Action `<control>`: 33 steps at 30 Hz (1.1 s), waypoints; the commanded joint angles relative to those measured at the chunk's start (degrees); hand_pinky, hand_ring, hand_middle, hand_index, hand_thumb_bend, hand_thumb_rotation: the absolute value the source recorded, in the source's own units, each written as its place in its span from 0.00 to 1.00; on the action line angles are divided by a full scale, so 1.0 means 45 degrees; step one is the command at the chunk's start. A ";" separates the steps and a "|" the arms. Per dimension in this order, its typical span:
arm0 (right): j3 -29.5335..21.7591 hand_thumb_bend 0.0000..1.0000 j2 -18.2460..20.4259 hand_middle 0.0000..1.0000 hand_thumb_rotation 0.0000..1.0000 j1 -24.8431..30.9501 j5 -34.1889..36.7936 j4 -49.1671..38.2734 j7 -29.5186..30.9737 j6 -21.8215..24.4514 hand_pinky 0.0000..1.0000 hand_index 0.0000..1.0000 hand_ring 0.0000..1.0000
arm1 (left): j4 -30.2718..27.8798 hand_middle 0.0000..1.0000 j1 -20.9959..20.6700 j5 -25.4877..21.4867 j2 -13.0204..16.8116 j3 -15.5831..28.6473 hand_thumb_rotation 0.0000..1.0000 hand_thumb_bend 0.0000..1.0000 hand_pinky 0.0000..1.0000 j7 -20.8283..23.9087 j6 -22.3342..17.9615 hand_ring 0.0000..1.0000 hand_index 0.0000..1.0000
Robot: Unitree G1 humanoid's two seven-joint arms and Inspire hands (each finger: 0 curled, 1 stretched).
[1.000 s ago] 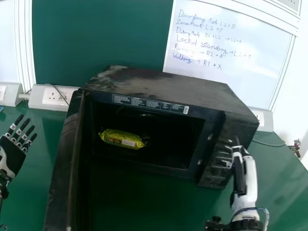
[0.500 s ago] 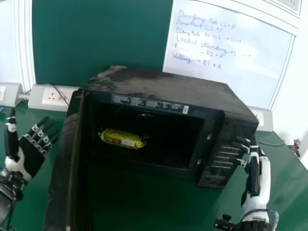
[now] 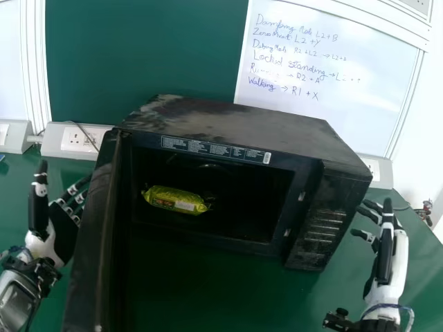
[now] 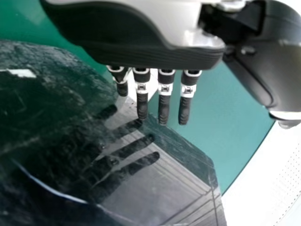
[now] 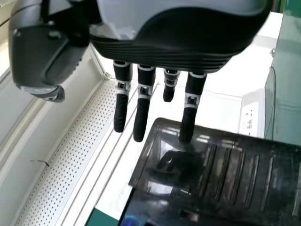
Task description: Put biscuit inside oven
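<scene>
Biscuit packet (image 3: 174, 200) lies inside open oven (image 3: 235, 128); left hand (image 3: 64, 234) wide, beside oven's door (image 3: 93, 228). Right hand (image 3: 396, 261) wide, near oven's right side.

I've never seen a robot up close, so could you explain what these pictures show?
This is a humanoid robot with two arms. The head camera looks forward and down; each of the other two sits at a wrist, close to that arm's hand, which hangs in from the top.

A dark oven stands on the green table, its door wide open. A yellow-green biscuit packet lies inside.

The left hand is by the door, the right hand by the oven's other side. Both are open and hold nothing.
</scene>
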 commanded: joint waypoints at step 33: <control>-0.0107 0.74 0.0023 0.64 0.21 0.0590 0.0274 0.0095 -0.0454 -0.0574 0.51 0.66 0.59 | 0.0775 0.79 -0.1887 0.2398 -0.0373 -0.3248 0.01 0.64 0.76 -0.1518 0.0658 0.79 0.75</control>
